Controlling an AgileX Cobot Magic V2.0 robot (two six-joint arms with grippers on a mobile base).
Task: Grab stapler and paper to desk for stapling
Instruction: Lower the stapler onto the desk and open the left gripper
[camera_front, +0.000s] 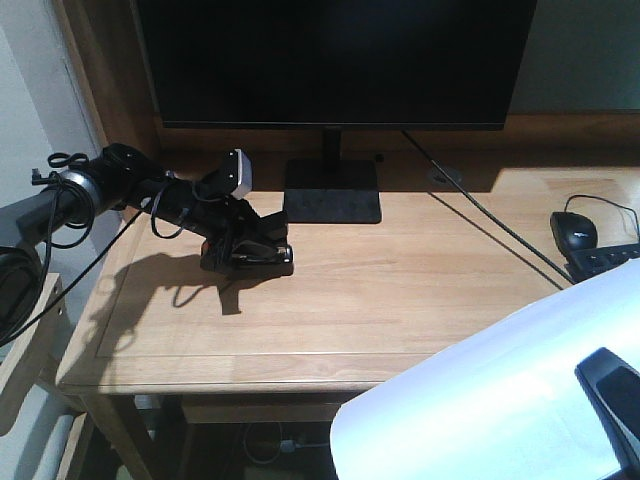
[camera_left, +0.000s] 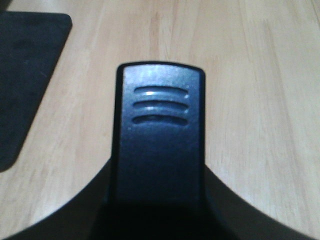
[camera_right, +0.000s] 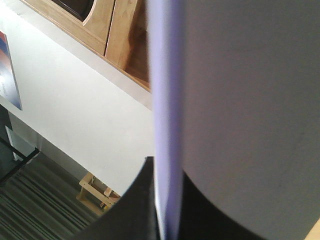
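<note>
My left gripper (camera_front: 243, 255) is low over the left part of the desk (camera_front: 400, 290), shut on the black stapler (camera_left: 160, 120). In the left wrist view the stapler's grooved top sticks out forward between the jaws, with wood under it. Its black end (camera_front: 205, 249) shows beside the gripper. The white paper (camera_front: 500, 390) hangs in the air past the desk's front right corner. My right gripper (camera_right: 167, 205) is shut on the paper's edge (camera_right: 167, 100), and one dark finger (camera_front: 612, 395) shows on top of the sheet.
A black monitor (camera_front: 330, 60) on a flat base (camera_front: 332, 192) stands at the back middle. A black mouse (camera_front: 573, 230) and a keyboard corner (camera_front: 605, 262) lie at the right, with a cable (camera_front: 480, 205) running across. Raised wooden panels close the back and left.
</note>
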